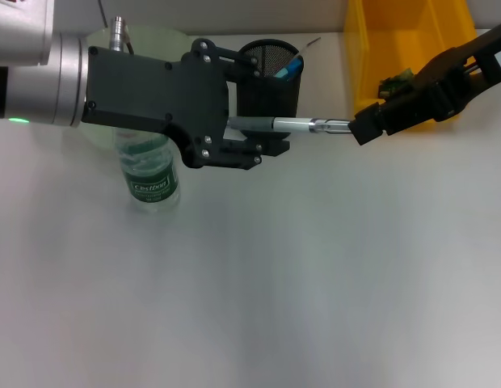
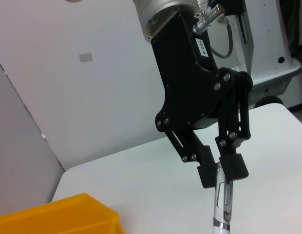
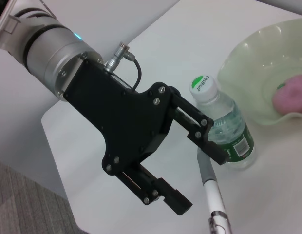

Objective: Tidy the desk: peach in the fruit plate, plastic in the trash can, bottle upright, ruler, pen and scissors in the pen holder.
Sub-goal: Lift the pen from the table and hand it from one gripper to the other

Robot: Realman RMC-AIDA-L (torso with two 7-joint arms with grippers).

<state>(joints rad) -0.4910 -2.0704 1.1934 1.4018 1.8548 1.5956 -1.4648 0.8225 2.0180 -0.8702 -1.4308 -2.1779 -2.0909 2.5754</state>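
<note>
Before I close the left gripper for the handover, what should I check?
1. Right gripper shut on the pen: ok.
2. Left gripper open, pen's free end between its fingers: ok.
3. Pen holder upright behind the pen: ok.
4. Bottle upright: ok.
5. Left gripper clear of the bottle: cannot tell.
6. Peach in the fruit plate: ok.

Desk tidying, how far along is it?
Done: bottle stands upright, peach lies in the fruit plate. In hand: right gripper is shut on the pen, its free end inside the open left gripper. Left: pen into the pen holder; ruler, scissors not in view; plastic already in the yellow bin.
</note>
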